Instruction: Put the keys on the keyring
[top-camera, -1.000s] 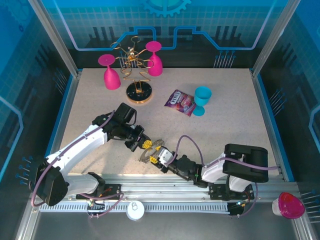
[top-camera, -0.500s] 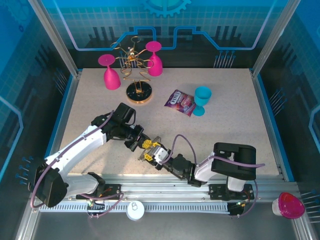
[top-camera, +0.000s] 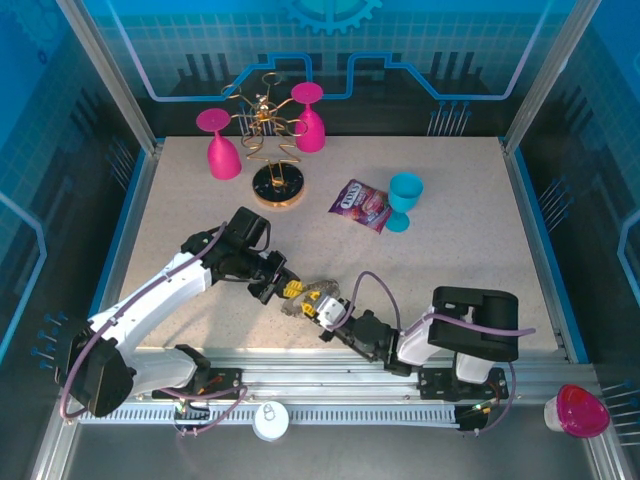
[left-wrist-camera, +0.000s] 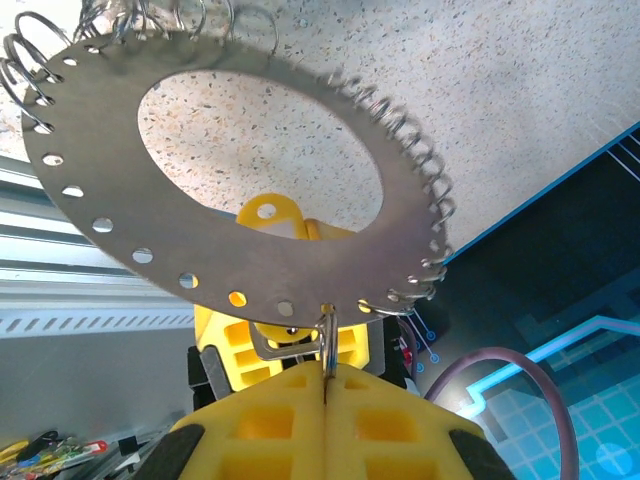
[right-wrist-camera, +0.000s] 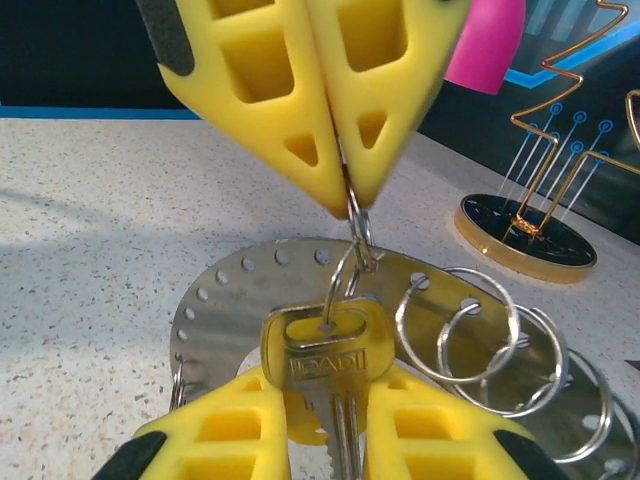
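Right wrist, right pincer (right-wrist-camera: 328, 440) open around key (right-wrist-camera: 322, 352) (embossed lettering unreadable), left pincer (right-wrist-camera: 345, 200) pinching keyring (right-wrist-camera: 230, 290)

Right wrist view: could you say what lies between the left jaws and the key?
In the right wrist view, a small wire loop, pinched by the left jaws, threads the key.

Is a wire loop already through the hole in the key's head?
Yes, a wire loop runs through the hole in the head of the key, just below the closed left hand.
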